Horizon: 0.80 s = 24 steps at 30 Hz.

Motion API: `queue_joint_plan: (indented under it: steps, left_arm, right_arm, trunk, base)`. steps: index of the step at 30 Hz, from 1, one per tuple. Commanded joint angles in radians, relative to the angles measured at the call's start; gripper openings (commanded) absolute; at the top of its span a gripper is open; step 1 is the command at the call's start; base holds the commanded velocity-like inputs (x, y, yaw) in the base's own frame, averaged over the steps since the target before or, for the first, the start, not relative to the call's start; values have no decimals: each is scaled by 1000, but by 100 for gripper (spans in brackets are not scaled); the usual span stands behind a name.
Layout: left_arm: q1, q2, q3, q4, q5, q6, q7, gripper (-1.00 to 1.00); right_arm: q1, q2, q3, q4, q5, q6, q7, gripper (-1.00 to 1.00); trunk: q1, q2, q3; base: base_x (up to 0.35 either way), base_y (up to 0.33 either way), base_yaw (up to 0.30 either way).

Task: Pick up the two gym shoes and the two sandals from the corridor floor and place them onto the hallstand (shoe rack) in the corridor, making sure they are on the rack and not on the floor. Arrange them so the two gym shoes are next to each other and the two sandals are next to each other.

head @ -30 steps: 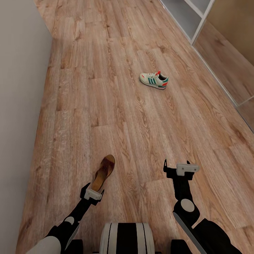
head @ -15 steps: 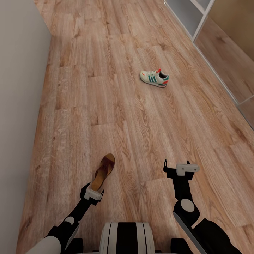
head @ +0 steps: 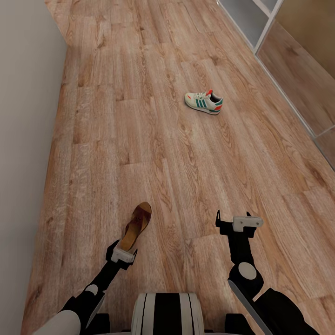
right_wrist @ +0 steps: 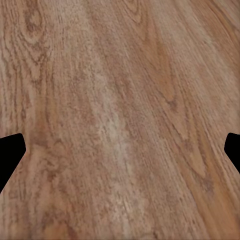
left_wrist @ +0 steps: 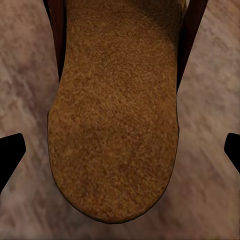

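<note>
My left fingers (head: 122, 253) carry one sandal (head: 135, 226), gripped at its near end; its long axis runs forward from the grip and leans a little to my right, with the tan footbed facing my wrist camera (left_wrist: 115, 110) above the corridor floor (head: 153, 158). My right fingers (head: 235, 222) are spread wide and empty, with bare planks between them (right_wrist: 120, 120). One gym shoe (head: 204, 102) lies on the floor well ahead and somewhat to my right, its long axis crosswise to my line of travel, toe to my left and heel to my right. The free right arm is the nearer one to it. Open planks lie on every side of the shoe. A grey wall (head: 23, 139) bounds my left; pale shelving (head: 260, 23) and a framed panel edge (head: 298, 116) bound my right, probably the hallstand.
</note>
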Motion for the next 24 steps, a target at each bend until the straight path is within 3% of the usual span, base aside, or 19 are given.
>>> queue_joint_plan:
  steps: [1, 24]
  left_arm:
    - [-1, -1, 9, 0, -2, -2, -8, 100]
    - [-4, 2, 9, 0, -2, -1, -8, 100]
  right_arm:
    - [-1, -1, 3, -2, -3, 7, -8, 100]
    - [-1, -1, 3, -2, -3, 7, -8, 100]
  trunk:
    - [0, 0, -1]
    - [0, 0, -1]
  base:
    - [0, 0, 0]
    - [0, 0, 0]
